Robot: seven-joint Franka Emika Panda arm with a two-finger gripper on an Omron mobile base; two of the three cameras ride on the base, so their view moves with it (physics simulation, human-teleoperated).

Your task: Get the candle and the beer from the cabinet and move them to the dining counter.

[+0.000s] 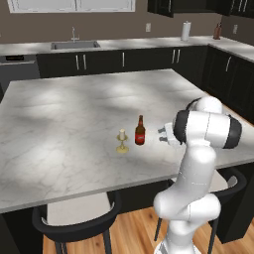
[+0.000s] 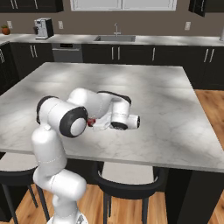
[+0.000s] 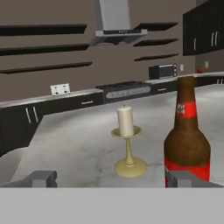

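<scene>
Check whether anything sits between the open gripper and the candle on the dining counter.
Nothing visible does. In the hand view the candle stands upright on the dining counter, ahead between the two fingertips of the open gripper, with bare marble before it. The beer stands off to one side, near one fingertip.

Beer (image 3: 187,140) crowds right; candle (image 3: 127,142) beyond, counter (image 1: 64,119) open.
</scene>
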